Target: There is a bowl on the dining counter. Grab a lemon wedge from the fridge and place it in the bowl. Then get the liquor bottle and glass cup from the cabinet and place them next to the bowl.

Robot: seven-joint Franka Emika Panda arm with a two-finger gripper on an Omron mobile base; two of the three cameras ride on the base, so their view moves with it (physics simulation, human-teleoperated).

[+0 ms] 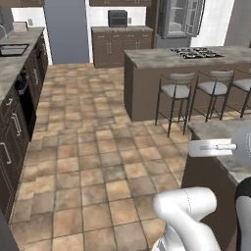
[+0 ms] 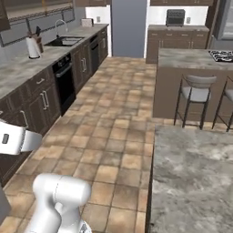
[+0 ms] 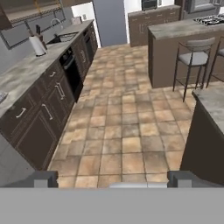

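Pincer (image 3: 112, 178) spread wide, nothing btwn its tips, hanging over the tiled floor (image 3: 127, 131). Dining table (image 2: 193, 177) just to the right, marble top bare where seen. Long table (image 3: 26, 74) w/ dark drawer units runs along the left; paper roll (image 3: 37, 45) and sink (image 2: 63, 41) on it further back. Stools (image 1: 175, 90) stand at the hob island (image 1: 196, 53) beyond. Fridge (image 1: 180, 18) at the far wall, right of a microwave (image 1: 117, 18). Bowl, lemon wedge, bottle, cup: can't tell where.
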